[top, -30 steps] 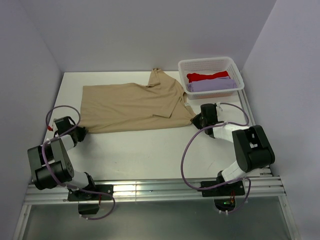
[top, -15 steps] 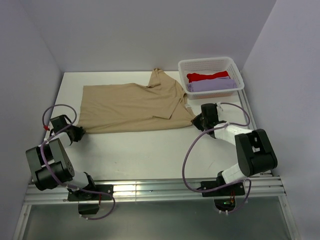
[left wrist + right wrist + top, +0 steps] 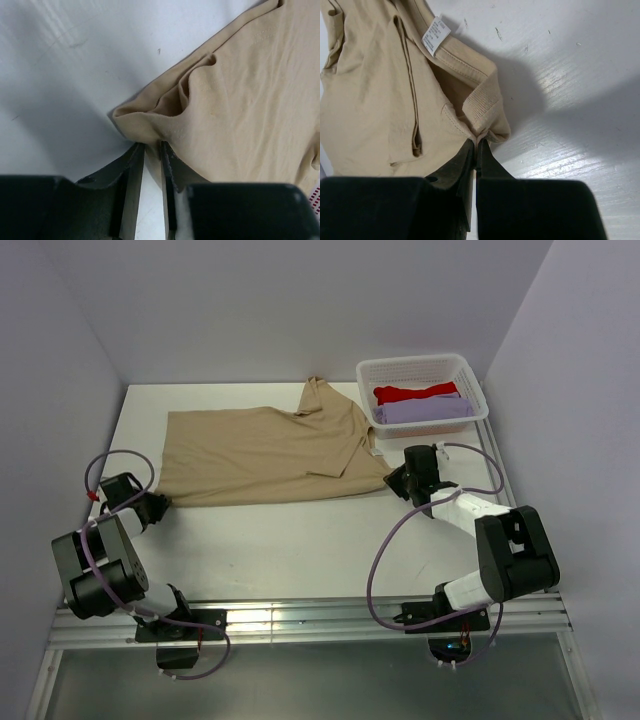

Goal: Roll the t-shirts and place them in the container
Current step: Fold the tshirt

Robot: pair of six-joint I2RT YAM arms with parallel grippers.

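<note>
well, the tan t-shirt (image 3: 270, 452) lies spread flat across the far half of the white counter (image 3: 290, 540), its hem end toward the left and its neck end toward the right. one sleeve points toward the back wall, just beside the basket.

the white mesh basket (image 3: 415, 370) sits at the far right corner of the counter. it holds two folded garments: a red t-shirt (image 3: 415, 393) on the far side and a lavender t-shirt (image 3: 425, 412) on the near side, touching each other.

the left end effector (image 3: 151, 147) is down at the near left corner of the tan t-shirt. its fingers are drawn nearly together, with only a thin gap, and the bunched corner of the hem sits pinched at their tips.

the right end effector (image 3: 476, 142) is at the near right corner, by the neck. its fingers are closed almost to touching, nipping a fold of cloth just beside the ribbed collar band. the small white label (image 3: 436, 34) lies flipped out on the cloth a little beyond the collar, its print too small to read.
</note>
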